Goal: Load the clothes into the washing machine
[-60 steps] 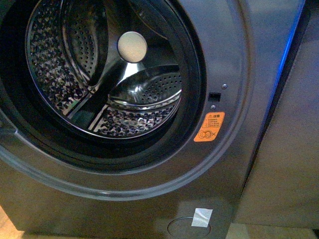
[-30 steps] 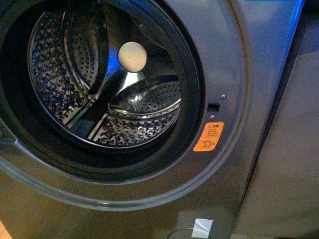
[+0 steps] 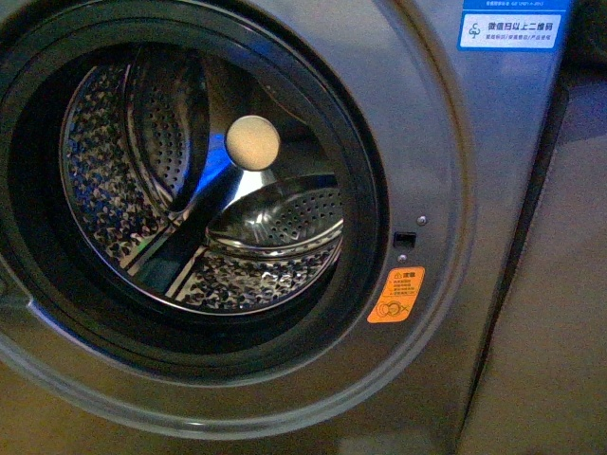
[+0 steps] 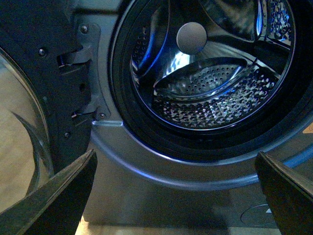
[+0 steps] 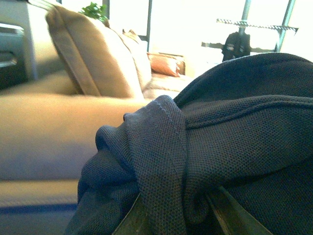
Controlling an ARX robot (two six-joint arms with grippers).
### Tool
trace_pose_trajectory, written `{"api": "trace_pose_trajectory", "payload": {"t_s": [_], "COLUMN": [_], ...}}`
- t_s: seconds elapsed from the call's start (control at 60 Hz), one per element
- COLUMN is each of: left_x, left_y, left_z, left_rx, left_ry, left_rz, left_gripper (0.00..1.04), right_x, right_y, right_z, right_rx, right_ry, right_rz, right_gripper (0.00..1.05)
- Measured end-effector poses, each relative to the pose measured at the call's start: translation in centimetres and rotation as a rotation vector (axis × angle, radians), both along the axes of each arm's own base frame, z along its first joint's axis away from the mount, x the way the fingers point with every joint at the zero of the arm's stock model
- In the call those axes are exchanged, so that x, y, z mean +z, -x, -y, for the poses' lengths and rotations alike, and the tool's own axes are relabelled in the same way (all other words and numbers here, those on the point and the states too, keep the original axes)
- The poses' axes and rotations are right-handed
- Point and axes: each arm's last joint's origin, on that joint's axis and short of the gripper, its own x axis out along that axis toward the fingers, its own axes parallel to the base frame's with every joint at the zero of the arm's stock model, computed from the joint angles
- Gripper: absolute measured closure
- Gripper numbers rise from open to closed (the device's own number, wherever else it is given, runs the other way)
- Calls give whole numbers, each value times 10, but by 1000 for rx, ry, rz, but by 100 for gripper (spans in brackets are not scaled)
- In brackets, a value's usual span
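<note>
Holding navy knit garment (image 5: 234,122) bunched in right gripper (image 5: 178,215), lower right of right wrist view; left gripper (image 4: 174,161) wide, empty. Best pushed deep past black gasket (image 3: 365,190) into washing machine drum (image 3: 114,190).

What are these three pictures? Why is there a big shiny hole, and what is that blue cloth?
They come from a robot with two arms, and each picture is from a different camera. The front camera sits on the robot's body. It looks at a grey washing machine with its door open, so you see the shiny drum full of little holes. I see no clothes inside it. The second camera sits on the left wrist. The two dark wedges are the fingers of the left hand, open and empty, facing the drum. The third camera sits on the right wrist. The right hand holds the dark blue clothes, bunched up. Behind them is a sofa.
</note>
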Motion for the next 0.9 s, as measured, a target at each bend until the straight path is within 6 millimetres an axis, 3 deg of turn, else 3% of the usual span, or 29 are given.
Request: {"api": "trace_pose_trajectory", "payload": {"t_s": [0.233,0.333,0.433,0.6,0.7,0.9], "left_x": [0,0,0,0,0,0], "left_y": [0,0,0,0,0,0], "left_z": [0,0,0,0,0,0], "left_rx": [0,0,0,0,0,0], "left_ry": [0,0,0,0,0,0], "left_rz": [0,0,0,0,0,0], "left_gripper": [7,7,7,7,7,7], "right_x": [84,124,144,152,149,135], "right_y": [-24,-29,-37,-58,-72,-74], "right_z": [-94,-155,-205,-270,-322,-405], "right_rx": [185,286,367,491,582,742], "right_ry": [52,50,35,25,14,9], "right_rz": [154,219,232,200,156,109], "right_gripper": [91,91,91,91,91,91]}}
